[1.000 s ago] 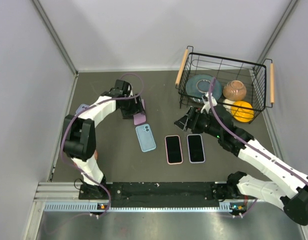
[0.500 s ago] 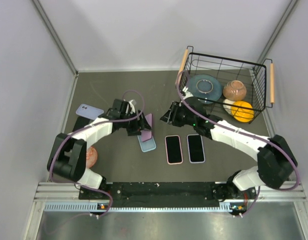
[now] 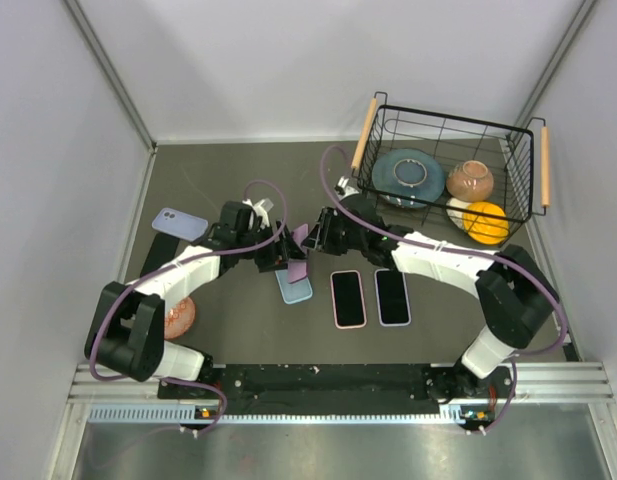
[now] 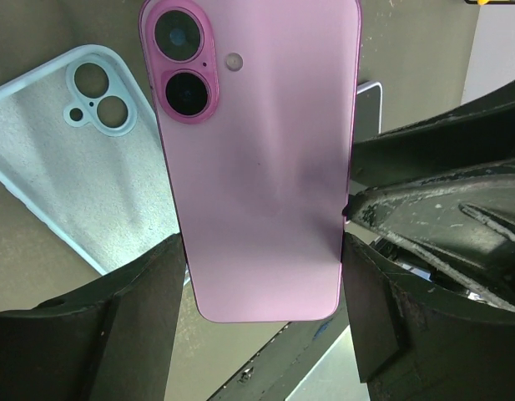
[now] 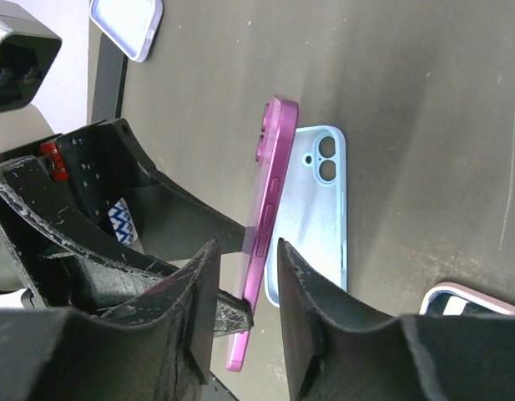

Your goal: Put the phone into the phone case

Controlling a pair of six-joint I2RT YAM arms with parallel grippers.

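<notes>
While left tool [image 4: 261, 288] clamps phone [image 4: 257, 167] above case [image 4: 82, 167], right tool [image 5: 240, 276] closes on phone too, basket [image 3: 450, 117] behind.

By the top view's clock face, the pink slab-shaped phone [image 3: 297, 250] sits tilted off the dark grey table [image 3: 238, 180] near its centre, between the fingers of my left gripper [image 4: 261, 259]. My right gripper [image 5: 247, 251] is at its 1 o'clock, one finger on either side of its edge. The pale blue soft rectangular phone case [image 3: 296, 289] lies flat at its 6 o'clock.

Two black-screened cased phones [image 3: 370, 297] lie side by side at that case's 3 o'clock. A lavender phone case [image 3: 178, 223] lies well apart at 10 o'clock, and a reddish-brown round object [image 3: 176, 315] at 8 o'clock.

The black wire basket [image 3: 443, 115] stands at 2 o'clock. It holds a blue ceramic plate [image 3: 408, 172], a brown bowl [image 3: 470, 180] at the plate's 3 o'clock, and an orange round bowl [image 3: 485, 222] at the brown bowl's 5 o'clock.
</notes>
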